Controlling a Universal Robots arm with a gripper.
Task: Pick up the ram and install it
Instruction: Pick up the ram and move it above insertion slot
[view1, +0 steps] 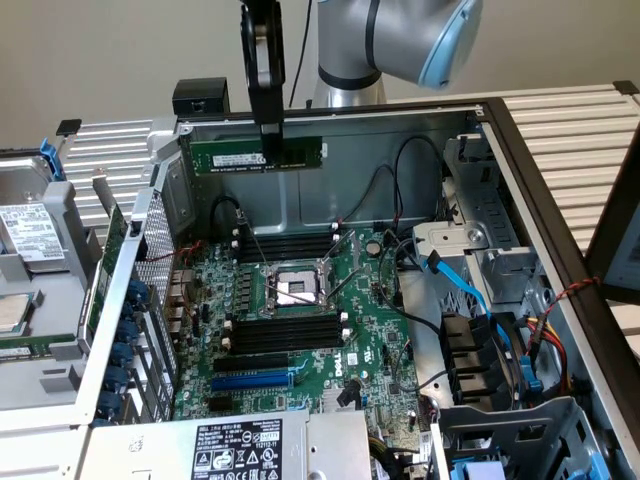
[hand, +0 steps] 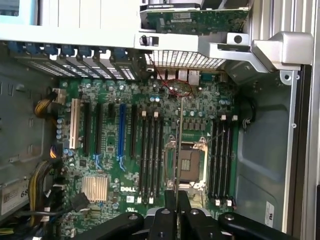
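The ram, a long dark-green stick with a white label strip, hangs level above the open computer case, near its back wall. My gripper comes down from above and is shut on the stick's middle. In the wrist view the ram appears edge-on as a thin line running out from my gripper, over the CPU socket. Black memory slots with white end clips lie on both sides of the socket: one bank toward the back wall, another bank toward the front.
The green motherboard fills the case floor, with a long blue slot near the front. Black and blue cables and drive bays crowd the exterior view's right. A metal card bracket wall stands at the exterior view's left.
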